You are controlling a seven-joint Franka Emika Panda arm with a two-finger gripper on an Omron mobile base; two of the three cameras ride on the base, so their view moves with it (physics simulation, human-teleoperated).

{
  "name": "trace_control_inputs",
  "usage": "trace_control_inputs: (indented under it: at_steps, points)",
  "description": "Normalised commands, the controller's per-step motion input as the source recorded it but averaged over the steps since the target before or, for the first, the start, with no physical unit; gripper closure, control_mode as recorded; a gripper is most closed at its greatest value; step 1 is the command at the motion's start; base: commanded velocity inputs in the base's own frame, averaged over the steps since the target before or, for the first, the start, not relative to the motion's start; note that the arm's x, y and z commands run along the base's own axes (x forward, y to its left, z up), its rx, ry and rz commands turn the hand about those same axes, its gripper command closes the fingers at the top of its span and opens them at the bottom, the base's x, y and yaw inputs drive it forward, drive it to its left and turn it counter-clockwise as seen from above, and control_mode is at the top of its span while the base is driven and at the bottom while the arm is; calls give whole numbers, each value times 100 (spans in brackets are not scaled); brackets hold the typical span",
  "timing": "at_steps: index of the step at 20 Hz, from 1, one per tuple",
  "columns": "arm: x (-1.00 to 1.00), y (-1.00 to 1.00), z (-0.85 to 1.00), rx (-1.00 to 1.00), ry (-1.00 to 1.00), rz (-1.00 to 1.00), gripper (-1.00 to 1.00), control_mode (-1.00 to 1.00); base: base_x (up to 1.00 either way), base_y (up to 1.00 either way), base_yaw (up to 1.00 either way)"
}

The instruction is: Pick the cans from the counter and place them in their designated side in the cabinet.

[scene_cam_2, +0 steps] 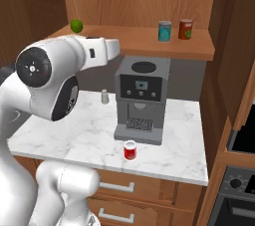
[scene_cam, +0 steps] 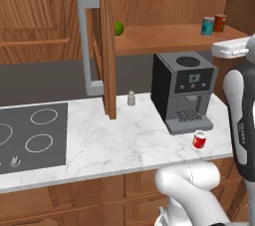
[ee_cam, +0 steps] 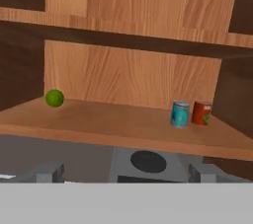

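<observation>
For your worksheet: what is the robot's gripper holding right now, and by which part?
Nothing. The gripper is open and empty, facing the cabinet shelf.

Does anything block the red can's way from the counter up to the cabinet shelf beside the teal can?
The coffee machine sits on that path. The red can stands at the counter edge before the coffee machine, which rises under the shelf, so the can must be lifted around it. The cabinet door is open.

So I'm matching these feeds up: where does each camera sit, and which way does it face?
Left base view: behind-left, over the counter; white arm at right.
Right base view: behind-right, same counter; arm at left.
Hand view: faces the cabinet shelf; open end effector at bottom.
Both base views share the coffee machine and bright red can.
</observation>
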Motion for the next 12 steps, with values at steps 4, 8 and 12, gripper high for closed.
trace_control_inputs:
  at_steps: [4,8,12]
  points:
    - [-24,-7,1,0,27,-1,-100,-100,0,0,0]
    - [-34,-5,-2,0,18,-2,-100,-100,0,0,0]
    - [-45,-1,-14,0,9,-5,-100,-100,0,0,0]
